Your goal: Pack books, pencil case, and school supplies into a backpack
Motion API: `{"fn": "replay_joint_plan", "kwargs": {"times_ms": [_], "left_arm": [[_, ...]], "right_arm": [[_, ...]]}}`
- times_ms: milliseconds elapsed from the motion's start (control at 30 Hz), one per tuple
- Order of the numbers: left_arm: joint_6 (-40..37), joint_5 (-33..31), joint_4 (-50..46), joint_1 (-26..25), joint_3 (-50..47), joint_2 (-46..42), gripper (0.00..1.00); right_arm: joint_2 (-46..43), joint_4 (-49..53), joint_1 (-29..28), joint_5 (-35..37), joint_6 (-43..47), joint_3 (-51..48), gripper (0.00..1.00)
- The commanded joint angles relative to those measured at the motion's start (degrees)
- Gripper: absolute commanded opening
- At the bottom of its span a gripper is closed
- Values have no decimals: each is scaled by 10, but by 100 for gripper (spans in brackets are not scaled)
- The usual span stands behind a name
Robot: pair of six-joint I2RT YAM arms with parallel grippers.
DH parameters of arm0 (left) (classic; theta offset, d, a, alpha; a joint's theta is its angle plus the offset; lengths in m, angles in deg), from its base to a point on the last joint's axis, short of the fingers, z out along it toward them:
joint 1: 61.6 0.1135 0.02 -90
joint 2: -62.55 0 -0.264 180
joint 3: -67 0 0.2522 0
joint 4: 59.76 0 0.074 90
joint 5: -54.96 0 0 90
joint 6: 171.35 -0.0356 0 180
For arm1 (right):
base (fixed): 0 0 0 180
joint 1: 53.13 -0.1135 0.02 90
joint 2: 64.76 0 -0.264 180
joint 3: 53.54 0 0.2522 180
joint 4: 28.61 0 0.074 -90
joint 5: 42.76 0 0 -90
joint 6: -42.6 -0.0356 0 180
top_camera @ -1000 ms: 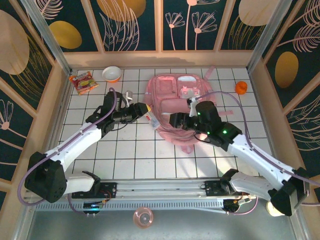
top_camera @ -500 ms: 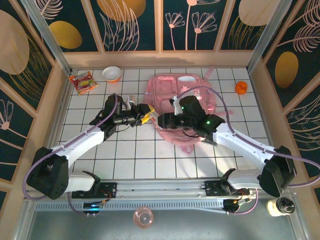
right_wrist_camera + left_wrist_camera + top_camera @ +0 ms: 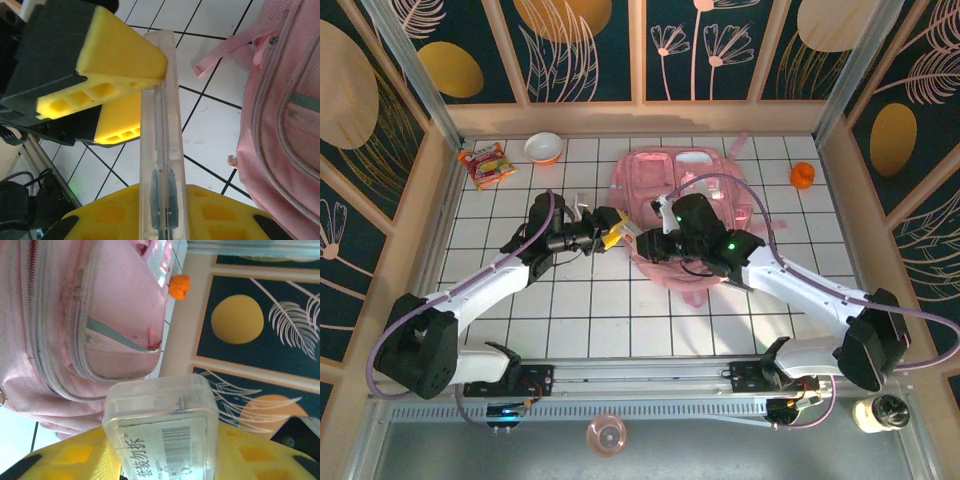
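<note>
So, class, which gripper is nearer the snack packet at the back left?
Left. The left gripper sits right of the snack packet; the right gripper, closed on the clear packet, is farther right, at the edge of the backpack.

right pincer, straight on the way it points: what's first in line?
The left pincer: its yellow fingers sit just ahead, beside the far end of the clear packet in the right pincer. Exact gap unclear.

Clear slim packet [image 3: 160, 125] on edge beside pink backpack [image 3: 650, 175]
</note>
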Motion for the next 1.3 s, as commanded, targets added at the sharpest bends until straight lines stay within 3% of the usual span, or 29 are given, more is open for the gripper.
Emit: {"fn": "replay_joint_plan", "kwargs": {"times_ms": [0,167,333,467,600,767,933,1100,1167,1200,1267], "left_arm": [[-48,-44,-59,4,39,-14,59],[-234,-137,-188,-5,130,-4,79],[-498,-310,-265,-90,234,42,81],[-757,-326,-236,-169,253,95,81],[-962,-308,-236,-208,274,162,82],[-1111,-301,-240,-227,313,247,87],[-1142,-308,-233,-230,353,321,88],[-1115,-367,-212,-231,385,372,77],[-1100,-375,-201,-231,391,377,56],[-1091,-374,-198,-231,392,374,38],[-1065,-369,-184,-231,388,356,14]], "right_arm": [[-50,-7,22,41,-32,-16,12],[-125,-57,141,-45,-111,-94,11],[-189,-67,312,-154,-149,-155,10],[-203,-52,462,-252,-154,-184,9],[-205,-54,579,-322,-165,-212,9],[-209,-38,614,-335,-155,-214,9],[-213,-20,614,-333,-146,-215,9],[-220,-3,615,-331,-139,-215,9],[-225,5,614,-328,-135,-216,8],[-227,10,614,-326,-130,-216,8],[-235,30,614,-312,-113,-216,8]]}}
